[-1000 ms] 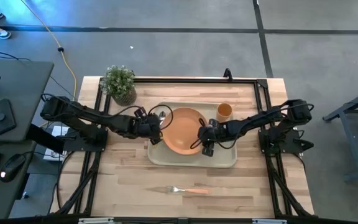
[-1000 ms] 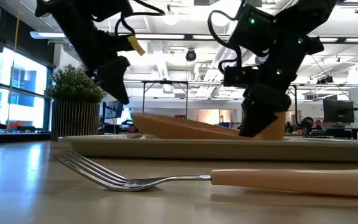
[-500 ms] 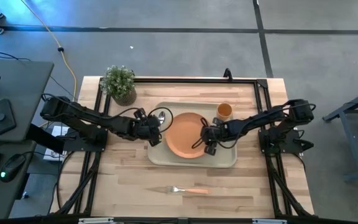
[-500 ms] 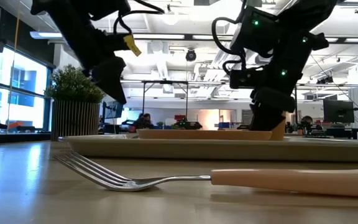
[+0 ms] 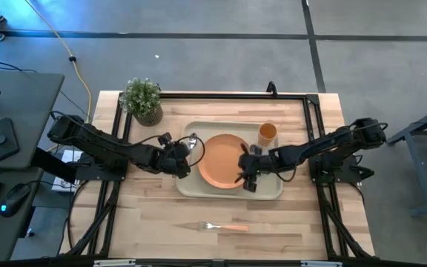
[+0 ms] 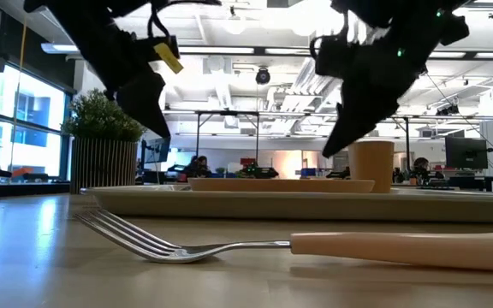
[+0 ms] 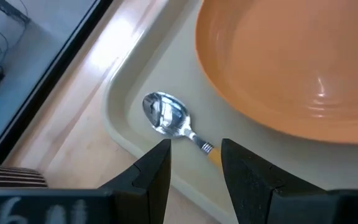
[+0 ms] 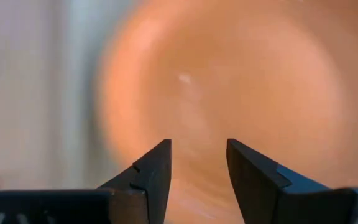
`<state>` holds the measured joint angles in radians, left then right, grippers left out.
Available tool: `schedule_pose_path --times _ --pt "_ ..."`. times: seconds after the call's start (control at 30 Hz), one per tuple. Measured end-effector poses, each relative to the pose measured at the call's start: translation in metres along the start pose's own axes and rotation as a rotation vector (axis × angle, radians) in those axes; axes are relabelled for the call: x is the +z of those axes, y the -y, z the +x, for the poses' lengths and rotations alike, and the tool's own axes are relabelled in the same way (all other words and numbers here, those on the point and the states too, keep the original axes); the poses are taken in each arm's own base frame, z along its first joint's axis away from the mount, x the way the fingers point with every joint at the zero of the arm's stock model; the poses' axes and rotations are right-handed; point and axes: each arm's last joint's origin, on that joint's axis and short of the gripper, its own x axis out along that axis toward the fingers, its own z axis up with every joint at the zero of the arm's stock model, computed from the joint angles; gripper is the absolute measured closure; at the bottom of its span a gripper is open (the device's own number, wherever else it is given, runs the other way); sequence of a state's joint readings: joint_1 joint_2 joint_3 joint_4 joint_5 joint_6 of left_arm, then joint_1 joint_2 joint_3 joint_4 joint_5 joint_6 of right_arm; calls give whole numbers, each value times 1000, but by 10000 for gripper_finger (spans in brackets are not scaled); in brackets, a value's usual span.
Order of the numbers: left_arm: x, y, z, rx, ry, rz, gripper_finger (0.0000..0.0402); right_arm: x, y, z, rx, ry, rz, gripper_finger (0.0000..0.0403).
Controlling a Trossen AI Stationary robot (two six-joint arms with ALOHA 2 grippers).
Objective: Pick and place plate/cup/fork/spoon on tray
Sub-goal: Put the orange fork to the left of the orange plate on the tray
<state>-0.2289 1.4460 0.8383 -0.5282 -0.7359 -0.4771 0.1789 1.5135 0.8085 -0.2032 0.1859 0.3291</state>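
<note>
The bench (image 5: pixel 273 215) carries the beige tray (image 5: pixel 187 185) near its middle, and most of the set already sits on it: the plate (image 5: pixel 219 159) lies flat at the tray's centre, the cup (image 5: pixel 267 133) stands upright in the tray's far right corner, and the spoon (image 7: pixel 166 116) lies along the tray's left edge, its bowl close to the rim and its handle running beside the plate as the left wrist view shows it. Only the fork (image 5: pixel 224 227) is left, lying alone on the wood near the front edge, well apart from the tray, so by my reckoning three of four items are done. The right pincer (image 5: pixel 247 174) hangs over the plate's right rim with its fingers parted a modest gap, holding nothing; its wrist view shows only the plate beyond the bare tips. The left pincer (image 5: pixel 184 159) hovers above the tray's left edge, over the spoon, likewise parted a little and empty.
</note>
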Motion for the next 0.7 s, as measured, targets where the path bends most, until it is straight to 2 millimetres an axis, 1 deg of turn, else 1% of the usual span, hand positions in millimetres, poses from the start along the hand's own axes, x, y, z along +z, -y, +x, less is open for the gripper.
schedule_pose_path --times 0.07,0.17,0.27,0.47,0.6,0.7 --pt "-2 5 -5 -4 17 3 271 2 -11 1 80 41 19 258" --pt "-7 14 -15 -24 46 11 271 5 -31 2 193 114 2 258" --pt "-12 24 -26 -53 75 15 271 0 -52 4 253 140 -30 258" --pt "-23 41 -46 -85 155 -27 271 -26 -92 17 325 59 -82 258" --pt "-26 51 -56 -135 199 -46 271 -36 -124 25 400 -2 -130 258" --pt "-28 57 -62 -168 224 -50 271 -37 -144 31 417 -26 -185 258"
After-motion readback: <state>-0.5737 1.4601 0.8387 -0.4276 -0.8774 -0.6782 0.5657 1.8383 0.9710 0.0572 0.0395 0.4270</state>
